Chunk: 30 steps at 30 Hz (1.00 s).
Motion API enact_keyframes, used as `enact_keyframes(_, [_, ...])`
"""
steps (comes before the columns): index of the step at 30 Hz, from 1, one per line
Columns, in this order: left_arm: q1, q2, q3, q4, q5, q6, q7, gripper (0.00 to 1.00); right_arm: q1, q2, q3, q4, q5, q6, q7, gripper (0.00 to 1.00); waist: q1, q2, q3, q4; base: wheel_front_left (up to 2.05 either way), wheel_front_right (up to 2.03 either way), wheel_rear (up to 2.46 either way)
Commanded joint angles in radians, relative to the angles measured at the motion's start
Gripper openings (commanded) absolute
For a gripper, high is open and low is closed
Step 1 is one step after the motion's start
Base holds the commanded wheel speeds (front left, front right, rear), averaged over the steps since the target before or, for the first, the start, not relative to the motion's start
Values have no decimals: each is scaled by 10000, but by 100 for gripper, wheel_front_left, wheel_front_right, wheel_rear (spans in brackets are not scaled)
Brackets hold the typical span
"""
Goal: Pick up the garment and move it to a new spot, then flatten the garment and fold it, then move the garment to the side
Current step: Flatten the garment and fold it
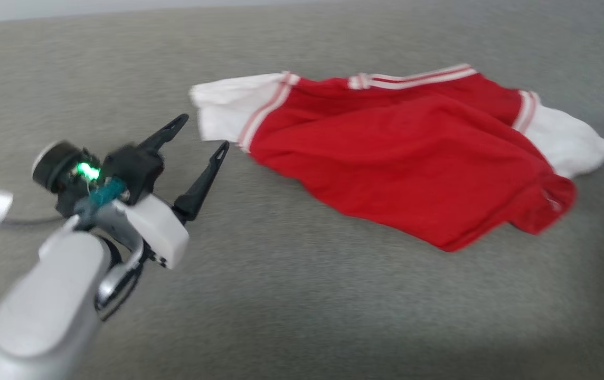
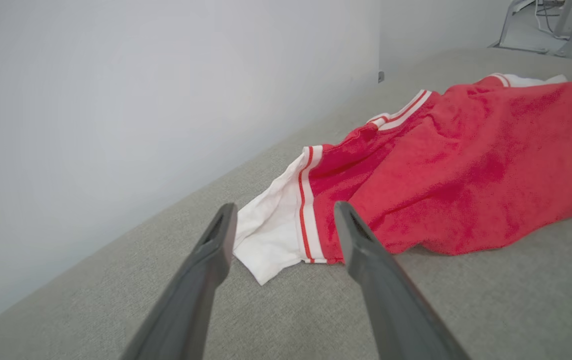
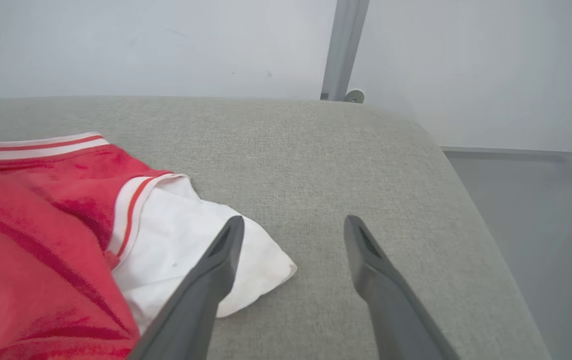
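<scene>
Left jaws: wide open, nothing between them. Their 2 dark fingers (image 2: 216,260) hang low over the bench (image 1: 302,306), tips aimed at the garment's left sleeve (image 2: 271,235). The sleeve lies just ahead of them, apart from both tips.

Right jaws: in the right wrist view both fingers (image 3: 366,265) are spread wide with the white sleeve's tip and bench fabric showing between them, so they are open and holding nothing. The inner finger crosses in front of the right sleeve (image 3: 181,250). I cannot tell whether it touches the cloth.

Garment (image 1: 413,153): lies on the grey upholstered bench between the 2 arms, toward the right of the head view. The striped collar trim (image 1: 418,76) is on the far edge, with 1 white sleeve out to each side. The red body is skewed and creased, and the near hem corner (image 1: 550,200) is bunched, so it is not flat.

Handling, my judgement: thin knit, light, fully limp. It will drape and stretch from any pinch point and keeps no shape of its own. The bench's textured cover looks likely to drag on it rather than let it slide. Nothing fragile.

Where to hold: I would pinch at the 2 striped bands where white sleeve meets red body, 1 per side, taking both layers. The doubled seam gives the tips something firm. A pinch on the loose sleeve ends would lift only sleeve. From the seams I could then pull the cloth apart to flatten it
</scene>
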Motion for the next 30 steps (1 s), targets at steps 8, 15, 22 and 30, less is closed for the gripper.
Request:
enact_keyframes(8, [-2712,1921,-2608,1098,-2574,19,1704,100,927,1216,-269,-1181,-460,-5,-405,100,0,0,656,-1979,0,0,0])
enact_keyframes(15, [-4440,2493,-4236,2135,-3517,20,2246,100,1345,1710,-446,-1956,-724,-5,-302,100,0,0,946,-2594,0,0,0])
enact_keyframes(22, [-5663,2530,-5383,3521,-3777,19,2214,100,1497,2102,-512,-2568,-967,-5,-204,100,0,0,1161,-2868,0,0,0])
enact_keyframes(30, [-6454,2281,-6341,4595,-4390,19,2009,0,1321,2090,-114,-3138,-1068,-5,33,100,0,0,1384,-2872,0,0,0])
